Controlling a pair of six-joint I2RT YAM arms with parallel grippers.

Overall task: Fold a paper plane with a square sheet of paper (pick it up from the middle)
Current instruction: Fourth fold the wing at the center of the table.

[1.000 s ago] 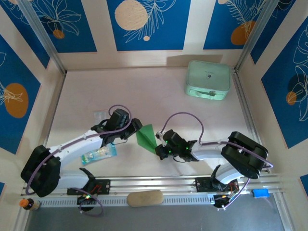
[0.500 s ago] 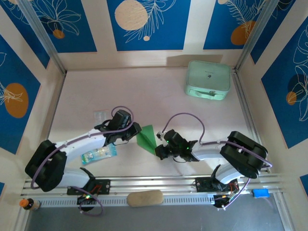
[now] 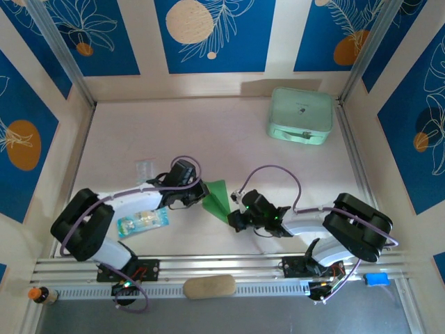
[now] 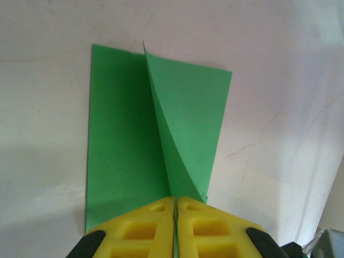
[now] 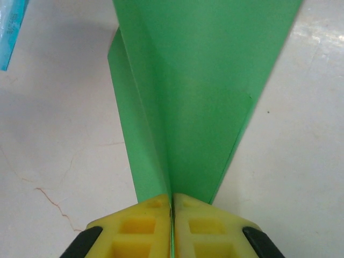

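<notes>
Blue leaf-print panels wall in the pale table [image 3: 208,132], and your two arms meet low over its near middle. You have the green sheet of paper [image 3: 217,197] caught between them: the left gripper [image 3: 201,194] comes in from the left side and the right gripper [image 3: 233,213] from the right, near side, each at an edge of the sheet. On your left wrist camera the left gripper [image 4: 175,200] has its yellow pads [image 4: 142,232] pressed together with the paper's near edge clamped in the seam. From there one panel of the green sheet of paper [image 4: 123,140] lies flat on the table, while a second flap stands up along the centre crease and curves over to the right. On your right wrist camera the right gripper [image 5: 171,200] is likewise closed tight on the sheet, its pads [image 5: 140,231] meeting on a crease. The green sheet of paper [image 5: 209,91] fans out wide above them, with a narrower layer showing on the left. Well apart, at the far right corner, sits the mint case [image 3: 300,115]. Your left forearm lies partly across the clear packet with blue print [image 3: 143,223].
</notes>
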